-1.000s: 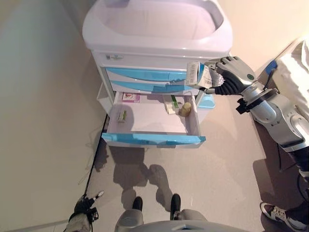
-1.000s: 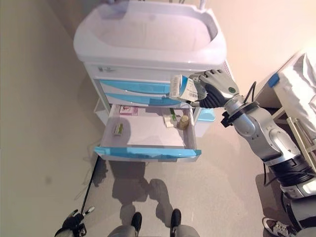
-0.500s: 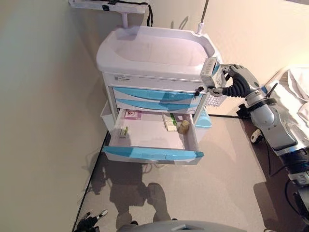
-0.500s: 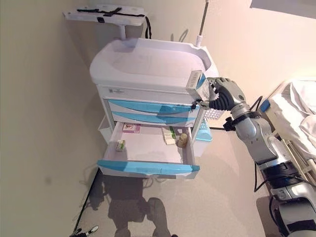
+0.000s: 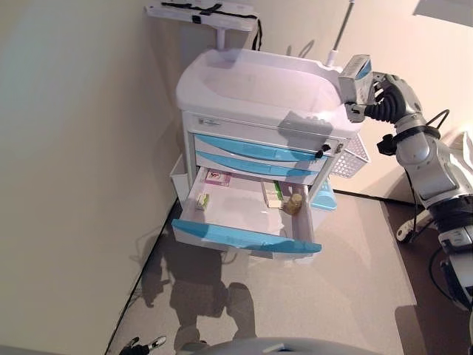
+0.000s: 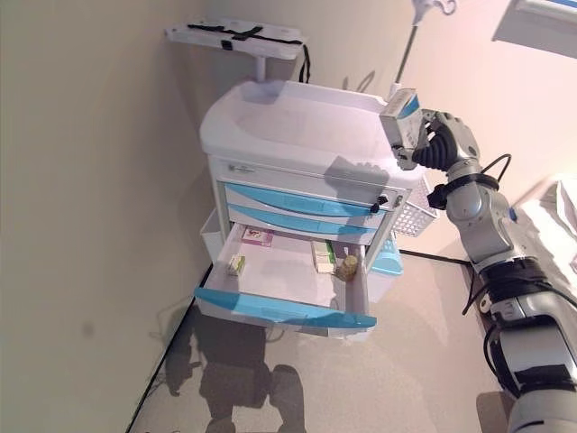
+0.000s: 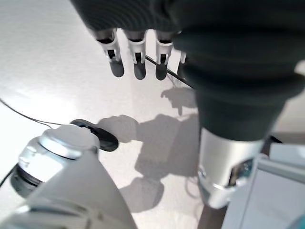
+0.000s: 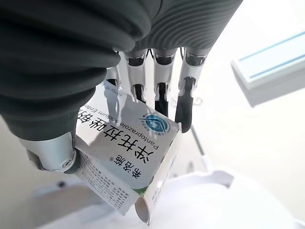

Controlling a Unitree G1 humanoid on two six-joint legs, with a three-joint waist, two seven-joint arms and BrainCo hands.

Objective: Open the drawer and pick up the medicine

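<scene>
A white and blue medicine box is pinched between the thumb and curled fingers of my right hand. The box hangs just above the right rear rim of the white cart top. Below, the cart's lowest blue-fronted drawer stands pulled out. In it lie a pink box, a small green box, a green and white box and a small bottle. My left hand hangs low near the floor, its fingers straight and empty.
A white wire basket hangs on the cart's right side and a side bin on its left. A shelf with black straps stands behind the cart, beside a thin pole. The wall runs close along the left.
The camera has tilted upward. My right hand has lifted the medicine box from in front of the upper drawers to above the cart top's right rim.
</scene>
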